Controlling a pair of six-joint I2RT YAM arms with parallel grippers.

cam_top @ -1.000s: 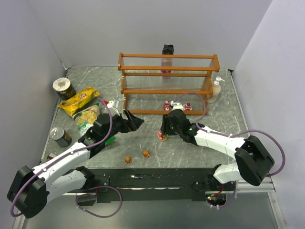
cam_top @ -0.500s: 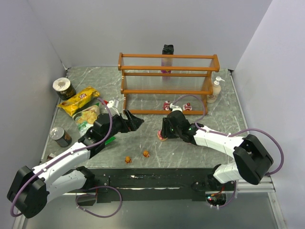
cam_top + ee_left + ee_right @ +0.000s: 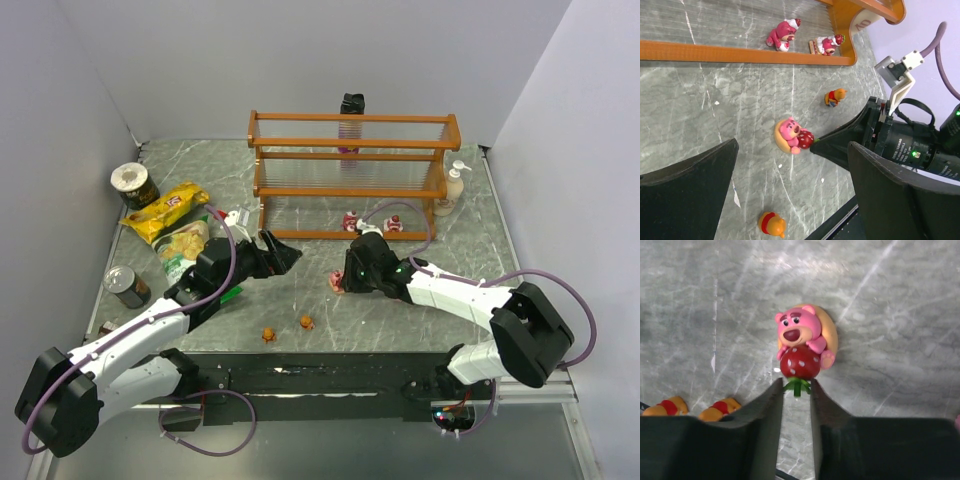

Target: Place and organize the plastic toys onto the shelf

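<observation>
Pink bear toy (image 3: 801, 340): stem between right gripper (image 3: 797, 386) tips.

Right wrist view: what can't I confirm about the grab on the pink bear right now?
- Right wrist view: whether the right gripper actually pinches the pink bear. Its green stem sits at the fingertips, but contact is unclear.
- Top view: the bear is tiny and partly covered by that gripper.
- Right wrist view: the orange toy is half hidden behind a finger.
</observation>
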